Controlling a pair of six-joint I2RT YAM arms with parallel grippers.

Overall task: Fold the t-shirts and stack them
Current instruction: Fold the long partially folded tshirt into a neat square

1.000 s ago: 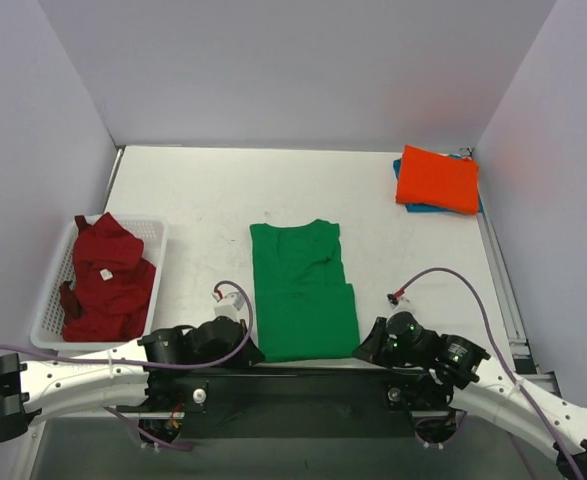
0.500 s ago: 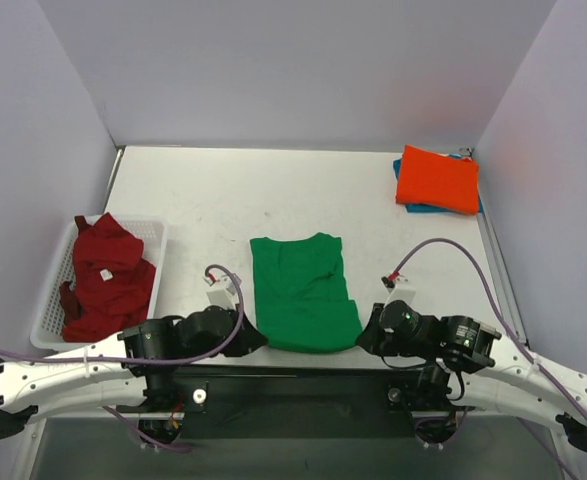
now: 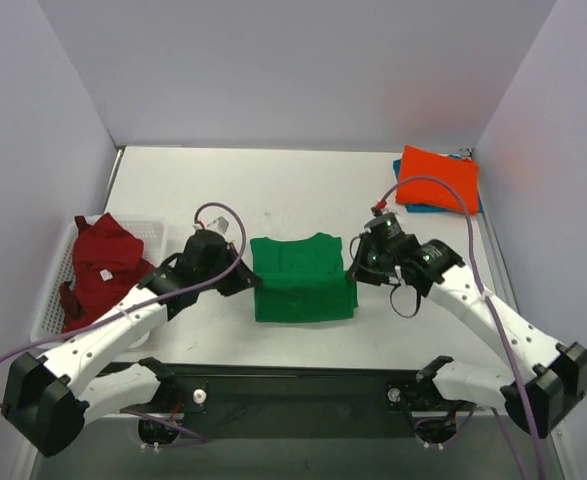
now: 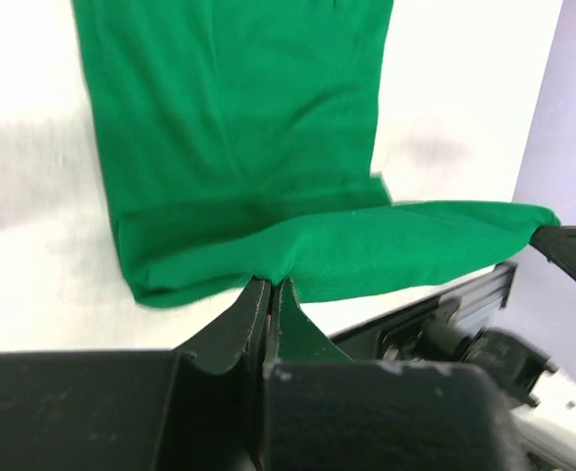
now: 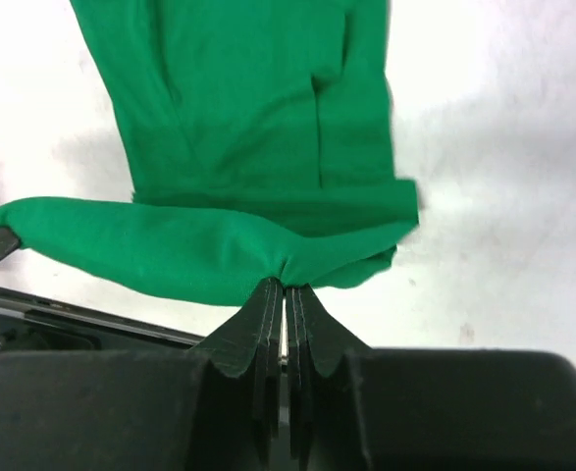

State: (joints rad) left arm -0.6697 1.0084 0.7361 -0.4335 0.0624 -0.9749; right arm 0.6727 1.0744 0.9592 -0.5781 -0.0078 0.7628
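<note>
Left fingers (image 4: 260, 296) pressed together, pinching the edge of the green t-shirt (image 3: 303, 280). Right fingers (image 5: 274, 294) same: pressed together on the same edge, at the opposite end. Both wrist views show the cloth bunched right at the tips.

The gripped edge runs as a band between the two pairs of fingers, lifted off the flat part of the shirt. It sags slightly in the middle. The rest of the shirt lies flat on the desk (image 3: 273, 190), spread away from the fingers.

Top view: green shirt sits mid-desk, roughly centred between the arms, with left fingers (image 3: 252, 283) at its left side and right fingers (image 3: 354, 272) at its right side.

Orange-red t-shirt (image 3: 437, 180) is folded at the far right corner, lying on top of a blue t-shirt (image 3: 401, 190) of which only the edges show. Dark red t-shirt (image 3: 103, 275) is crumpled in the white basket (image 3: 154, 233) at the left edge, well apart from the green one.
</note>
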